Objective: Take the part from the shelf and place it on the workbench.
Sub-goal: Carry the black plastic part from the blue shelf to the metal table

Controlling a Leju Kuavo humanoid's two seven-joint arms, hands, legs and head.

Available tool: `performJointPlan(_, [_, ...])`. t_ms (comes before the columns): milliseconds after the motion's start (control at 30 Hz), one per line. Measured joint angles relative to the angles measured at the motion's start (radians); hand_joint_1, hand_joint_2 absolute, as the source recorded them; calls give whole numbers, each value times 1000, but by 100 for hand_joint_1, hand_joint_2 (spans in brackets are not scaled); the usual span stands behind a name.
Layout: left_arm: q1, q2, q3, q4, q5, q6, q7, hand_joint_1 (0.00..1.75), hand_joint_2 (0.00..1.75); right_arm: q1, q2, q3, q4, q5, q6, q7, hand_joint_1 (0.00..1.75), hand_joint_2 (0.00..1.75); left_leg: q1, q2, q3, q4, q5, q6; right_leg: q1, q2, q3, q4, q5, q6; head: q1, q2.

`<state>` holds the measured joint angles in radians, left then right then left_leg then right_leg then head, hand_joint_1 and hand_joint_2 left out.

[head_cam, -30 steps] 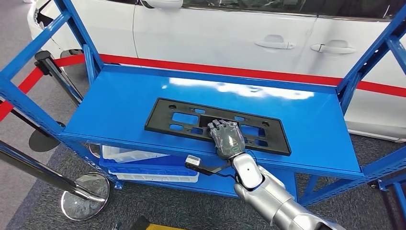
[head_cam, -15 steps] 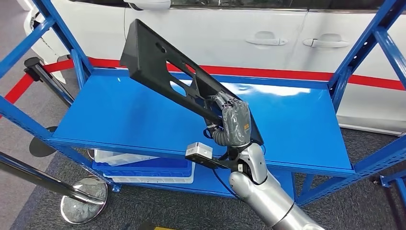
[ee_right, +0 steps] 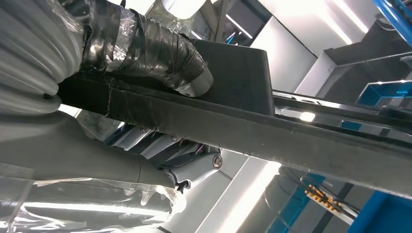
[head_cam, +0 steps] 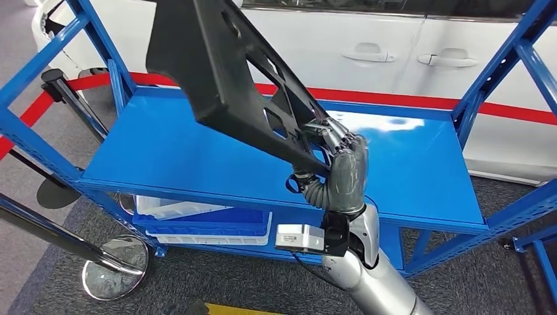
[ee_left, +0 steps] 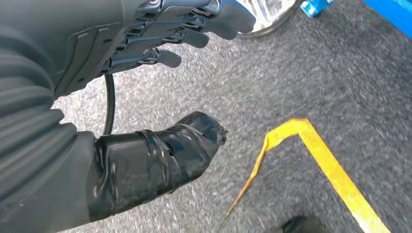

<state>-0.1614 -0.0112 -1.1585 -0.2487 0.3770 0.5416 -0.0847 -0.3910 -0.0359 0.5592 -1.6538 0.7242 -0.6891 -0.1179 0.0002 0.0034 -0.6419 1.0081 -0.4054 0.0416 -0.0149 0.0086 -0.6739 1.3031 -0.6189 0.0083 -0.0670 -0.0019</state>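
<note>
Up in the head view, the right hand [head_cam: 343, 172] grips the black part [head_cam: 226, 75] by its lower end, fingers [head_cam: 332, 136] wrapped over the edge. The part is a long flat plastic frame with cutouts, held tilted steeply, its far end rising toward the top of the picture above the blue shelf [head_cam: 197, 157]. It is clear of the shelf surface. Behind the shelf stands a white car [head_cam: 368, 52] with a red barrier belt [head_cam: 407, 100] stretched in front of it. On the lower level of the shelf sits a blue and white bin [head_cam: 197, 223], and a chrome stanchion base [head_cam: 115, 268] rests on the grey carpet beside the shelf leg.

From the left wrist view, the left hand [ee_left: 121, 97] hangs over grey carpet with its fingers [ee_left: 204, 22] spread apart and its taped thumb extended, holding nothing. A yellow floor line [ee_left: 325, 160] runs nearby.

From the right wrist view, the taped thumb presses onto the part [ee_right: 272, 131] while the other fingers close beneath it.
</note>
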Motion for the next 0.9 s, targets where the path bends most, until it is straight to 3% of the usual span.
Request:
performJointPlan(100, [0,-2,0,0,0,0,0,0,175,2,0,-2,-18,-3,0,0,175,175,6,-1,-31,21,12,-14,-6,0,114,-170,65,9,1,0])
performJointPlan(167, [0,-2,0,0,0,0,-1,0,175,4,-1,-4,-29,-4,0,1,175,175,5,-4,-44,35,21,-26,-5,5,148,-234,79,2,2,0])
performJointPlan(267, [2,-1,0,1,0,0,-1,0,175,6,-3,-5,-39,-5,1,0,175,175,6,-8,-54,36,34,-44,-2,7,129,-235,95,-22,2,0])
performJointPlan(300, [2,-1,0,1,0,0,-1,0,175,5,-3,-5,-43,-8,1,-3,175,175,7,-7,-63,47,18,-49,-3,5,121,-235,104,-31,2,0])
performJointPlan(367, [2,-1,0,1,-3,-1,-1,0,175,4,-3,-5,-53,-21,1,-15,175,175,10,-7,-92,126,-64,-58,-3,2,98,-237,126,-43,0,0])
performJointPlan(433, [2,-1,0,1,-7,-3,-4,0,175,4,-3,-5,-72,-50,1,-24,175,175,11,-7,-119,253,-151,-62,2,0,71,-236,146,-48,-1,0])
performJointPlan(467, [2,-2,0,1,-10,-4,-6,0,175,4,-3,-5,-85,-67,1,-25,175,175,11,-7,-121,300,-166,-61,5,-1,58,-236,156,-49,-1,0])
performJointPlan(500, [2,-2,0,1,-12,-6,-8,0,175,4,-4,-5,-98,-83,1,-24,175,175,10,-7,-110,319,-160,-57,9,-2,45,-236,165,-51,-1,0])
performJointPlan(533, [1,-2,0,1,-14,-7,-9,0,175,4,-4,-5,-113,-96,1,-23,175,175,8,-7,-82,304,-140,-50,12,-2,33,-236,175,-51,-1,0])
performJointPlan(600, [0,0,0,1,-18,-9,-11,0,175,3,-6,-5,-145,-120,1,-20,175,175,-3,-7,20,181,-112,-28,17,-1,12,-236,193,-51,-1,0])
performJointPlan(667, [-3,2,0,1,-19,-11,-13,0,175,1,-7,-4,-175,-145,2,-20,175,175,-17,-7,110,48,-121,-12,15,-3,3,-239,211,-44,0,0])
performJointPlan(700, [-4,3,0,1,-19,-11,-15,0,175,1,-8,-4,-187,-156,2,-22,175,175,-22,-7,129,13,-127,-6,11,-4,2,-243,219,-39,-1,0])
performJointPlan(767, [-3,2,0,1,-19,-12,-19,0,175,2,-12,-4,-203,-171,2,-30,175,175,-25,-6,130,-13,-103,0,6,-5,0,-253,236,-28,-3,0])
performJointPlan(800, [-3,2,0,1,-19,-12,-21,0,175,2,-14,-4,-211,-178,2,-34,175,175,-24,-4,129,-30,-87,5,6,-5,-5,-251,228,-24,-4,0])
performJointPlan(833, [-3,2,0,1,-18,-13,-23,0,175,2,-17,-4,-217,-186,3,-37,175,175,-21,-1,125,-44,-69,10,7,-4,-13,-236,202,-20,-1,0])
performJointPlan(900, [-2,2,0,1,-15,-16,-26,0,175,3,-23,-4,-225,-205,4,-40,175,175,-17,3,105,-55,-41,16,7,-3,-35,-151,108,-13,2,0])
